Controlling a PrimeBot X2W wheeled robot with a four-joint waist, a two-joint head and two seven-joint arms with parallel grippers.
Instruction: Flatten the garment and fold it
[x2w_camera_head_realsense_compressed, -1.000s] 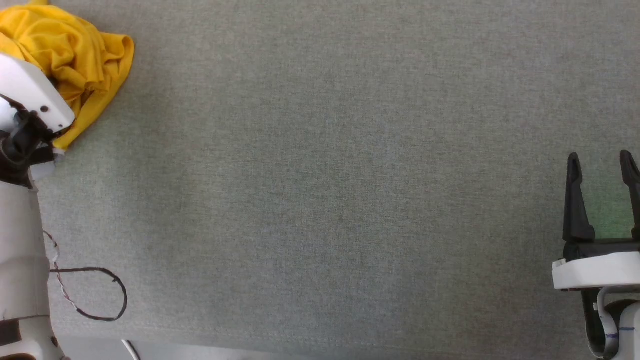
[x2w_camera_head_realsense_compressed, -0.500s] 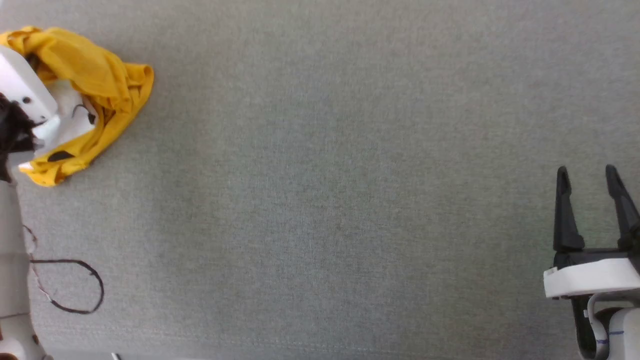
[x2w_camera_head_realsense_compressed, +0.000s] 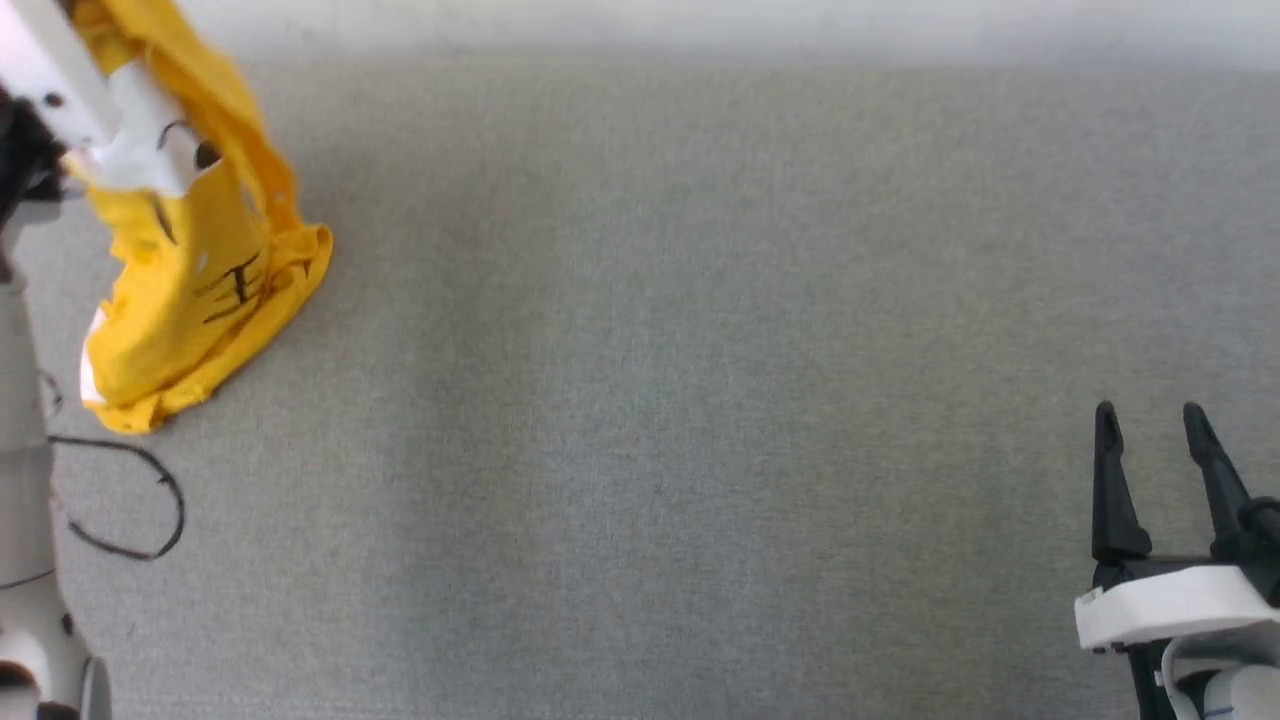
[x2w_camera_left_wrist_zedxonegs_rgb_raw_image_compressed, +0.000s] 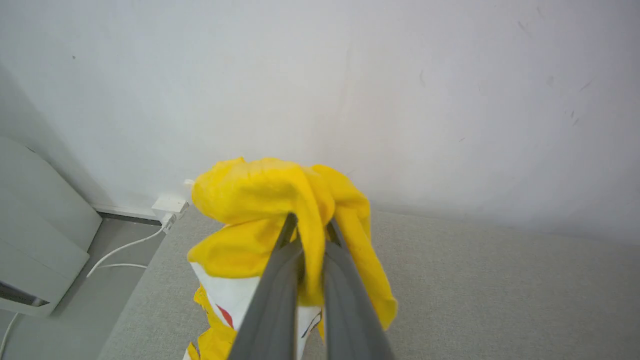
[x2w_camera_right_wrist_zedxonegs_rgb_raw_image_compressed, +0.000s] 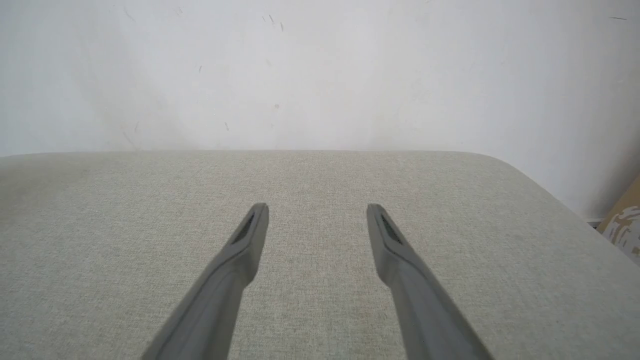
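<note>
- Clearly, your garment (x2w_camera_head_realsense_compressed: 190, 290) hangs bunched at the upper left of the head view, its lower end touching the grey cloth surface (x2w_camera_head_realsense_compressed: 700, 400).
- Your left gripper (x2w_camera_left_wrist_zedxonegs_rgb_raw_image_compressed: 309, 226) pinches its yellow fabric, fingers pressed together.
- Your right gripper (x2w_camera_head_realsense_compressed: 1150, 415) sits at the lower right, fingers spread, well apart from the garment.

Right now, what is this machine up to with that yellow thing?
The robot is at the start of a job to flatten and fold a T-shirt. Its left gripper is shut on a bunched fold of the garment and holds it up, crumpled, with the lower end seemingly resting on the grey padded surface. The right gripper sits open and empty off to the other side. Nothing is spread flat or folded yet.
</note>
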